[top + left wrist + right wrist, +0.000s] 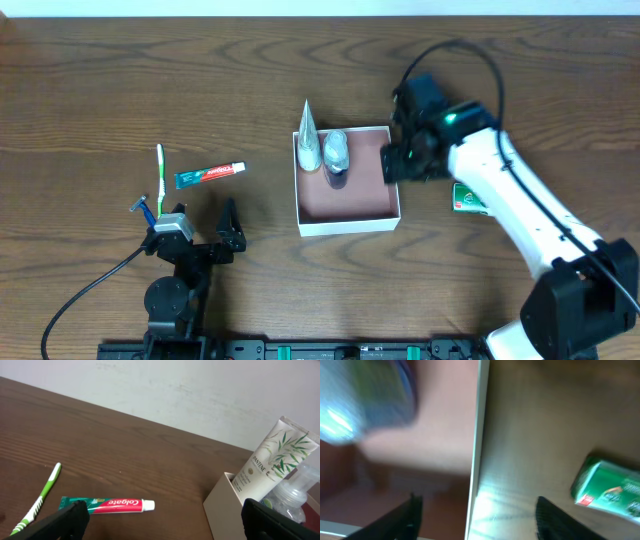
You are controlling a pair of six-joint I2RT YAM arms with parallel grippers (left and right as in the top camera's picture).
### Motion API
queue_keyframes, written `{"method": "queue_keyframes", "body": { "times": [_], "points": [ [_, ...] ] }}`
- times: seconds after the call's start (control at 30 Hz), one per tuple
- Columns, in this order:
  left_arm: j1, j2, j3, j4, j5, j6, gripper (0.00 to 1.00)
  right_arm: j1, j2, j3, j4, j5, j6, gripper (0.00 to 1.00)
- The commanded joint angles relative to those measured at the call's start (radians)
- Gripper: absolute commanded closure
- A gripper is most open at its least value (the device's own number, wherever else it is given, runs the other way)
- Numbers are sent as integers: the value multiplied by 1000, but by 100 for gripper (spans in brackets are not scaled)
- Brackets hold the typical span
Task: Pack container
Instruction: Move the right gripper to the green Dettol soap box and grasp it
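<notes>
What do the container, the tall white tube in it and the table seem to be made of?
The container: likely cardboard, matte, with thin white walls and a dull pinkish-brown floor. The white tube: probably soft plastic, smooth, with printed leaves. The table: wood or wood-look laminate, dark brown grain, faint sheen.

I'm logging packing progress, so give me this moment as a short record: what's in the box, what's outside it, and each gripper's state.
container: cardboard box, mid-table
inside: white tube and clear pump bottle, at the far-left corner
outside, left: toothpaste, toothbrush, blue item
outside, right: green packet
left gripper: open, empty, facing the toothpaste
right gripper: open, empty, above the box's right wall
</notes>
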Motion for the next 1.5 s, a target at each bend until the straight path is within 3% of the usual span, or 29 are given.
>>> {"method": "queue_keyframes", "body": {
  "times": [0.0,0.07,0.3,0.6,0.67,0.83,0.93,1.1,1.47],
  "points": [
    [5,1,-15,-37,0,9,2,-67,-46,63,-27,3,25,19],
    [5,1,-15,-37,-1,9,2,-119,-66,64,-58,4,35,1],
    [5,1,-15,-37,-1,9,2,-346,-70,10,-146,-30,31,1],
    [5,1,-15,-37,-1,9,2,-478,-70,-167,-29,-200,36,1],
    [5,1,-15,-37,-1,9,2,-484,-69,-200,3,-199,106,1],
    [5,1,-15,-37,-1,9,2,-481,-69,-306,81,-80,584,1],
    [5,1,-15,-37,-1,9,2,-471,-69,-375,169,-77,720,1],
    [5,1,-15,-37,0,9,2,-451,-69,-447,269,-46,822,1],
    [5,1,-15,-37,0,9,2,-450,-68,-475,339,77,885,3]
  ]
}}
